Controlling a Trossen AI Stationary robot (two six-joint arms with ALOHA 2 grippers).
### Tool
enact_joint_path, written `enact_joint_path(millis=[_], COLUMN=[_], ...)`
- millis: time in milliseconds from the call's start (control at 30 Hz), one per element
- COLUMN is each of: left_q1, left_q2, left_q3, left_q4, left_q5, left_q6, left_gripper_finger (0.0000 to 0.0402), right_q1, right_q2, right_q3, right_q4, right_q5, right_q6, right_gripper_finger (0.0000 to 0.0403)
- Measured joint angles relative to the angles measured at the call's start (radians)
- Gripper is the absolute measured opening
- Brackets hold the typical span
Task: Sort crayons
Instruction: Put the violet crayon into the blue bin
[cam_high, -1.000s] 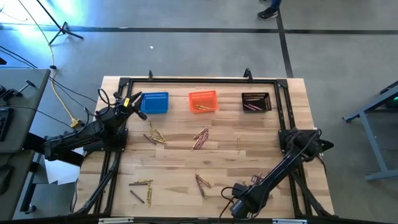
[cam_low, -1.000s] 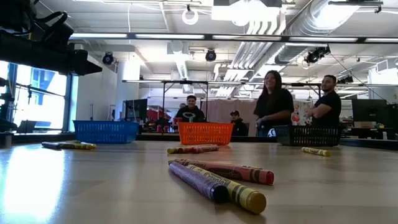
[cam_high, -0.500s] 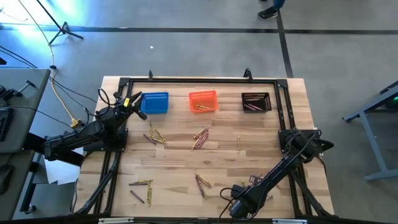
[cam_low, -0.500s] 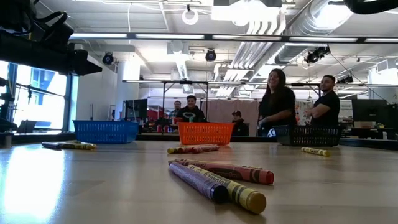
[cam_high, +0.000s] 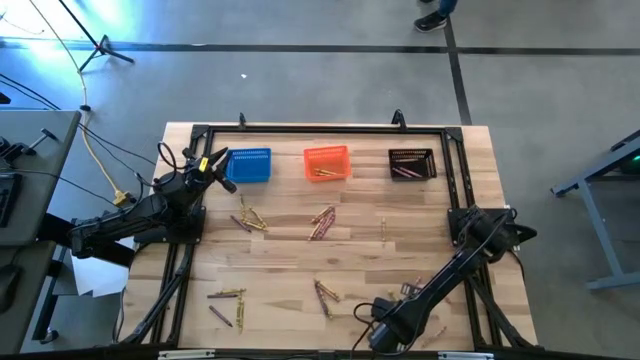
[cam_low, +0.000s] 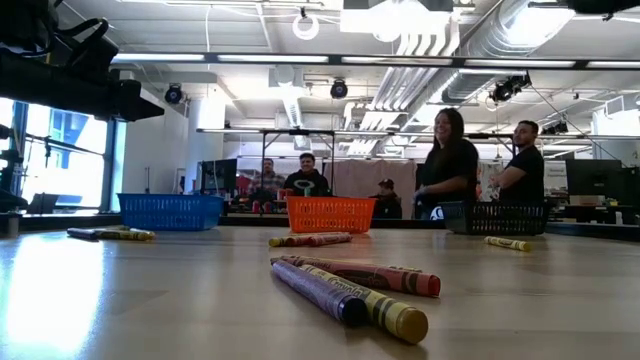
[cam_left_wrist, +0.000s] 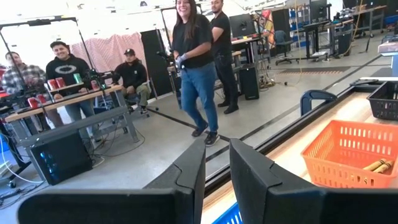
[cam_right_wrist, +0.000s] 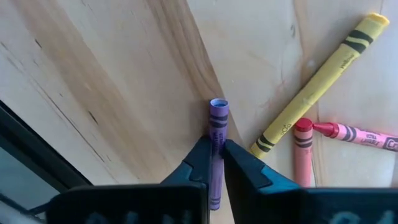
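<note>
1. Your right claw (cam_right_wrist: 216, 163) is down at the near edge of the wooden surface (cam_high: 290, 265), clamped on a purple crayon (cam_right_wrist: 217, 134); the paper-wrapped stick pokes out past the fingertips.
2. Just beside it lie a yellow crayon (cam_right_wrist: 320, 82), a red crayon (cam_right_wrist: 302, 154) and a pink crayon (cam_right_wrist: 357, 134), flat on the pale grained wood.
3. Your left claw (cam_left_wrist: 217, 163) sits raised at the far left corner by the blue mesh basket (cam_high: 248, 165), fingers slightly apart, gripping nothing.
4. More crayons (cam_high: 322, 222) are scattered mid-surface; a few sit in the orange mesh basket (cam_high: 326, 163) and the black mesh basket (cam_high: 411, 163).
5. People (cam_left_wrist: 196, 65) stand and sit in the room beyond.
</note>
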Motion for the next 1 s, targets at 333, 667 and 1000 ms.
enact_joint_path(millis=[333,667,1000], left_q1=[0.000,0.000,0.000], left_q2=[0.000,0.000,0.000], left_q3=[0.000,0.000,0.000], left_q4=[0.000,0.000,0.000], left_q5=[0.000,0.000,0.000], left_q6=[0.001,0.000,0.001], left_gripper_finger=[0.0060,0.0060,0.0060], right_q1=[-0.041,-0.176,-0.476], right_q2=[0.004,0.000,-0.001], right_q3=[0.193,0.440,0.509], right_q4=[-0.063,-0.353,-0.386], right_q5=[0.248,0.737,0.870], right_q6=[-0.075,-0.185,-0.466], right_gripper_finger=[0.0011,0.0012,0.0012])
